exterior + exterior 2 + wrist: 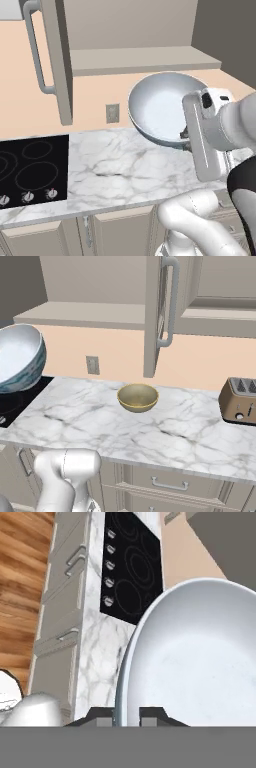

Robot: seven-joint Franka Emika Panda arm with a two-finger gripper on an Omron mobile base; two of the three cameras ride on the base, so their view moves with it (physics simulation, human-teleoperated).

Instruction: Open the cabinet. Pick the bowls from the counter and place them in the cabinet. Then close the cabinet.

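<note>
My gripper [125, 715] is shut on the rim of the white bowl [200, 657] with the blue-green pattern outside, one fingertip on each side of the rim. The bowl [157, 107] hangs tilted in the air above the marble counter [125, 165], at about the height of the cabinet's bottom shelf [142, 59]. The gripper [187, 135] grips the bowl's right edge. From the right it shows at the left edge as the bowl [17, 358]. The yellowish-tan bowl [138, 397] stands upright on the counter [150, 431], under the cabinet's open door [152, 316].
The open door [56, 60] with its silver bar handle [36, 52] juts out over the counter. A black cooktop [30, 170] lies to the left. A toaster [240, 401] stands at the right. A wall outlet [92, 364] sits on the backsplash.
</note>
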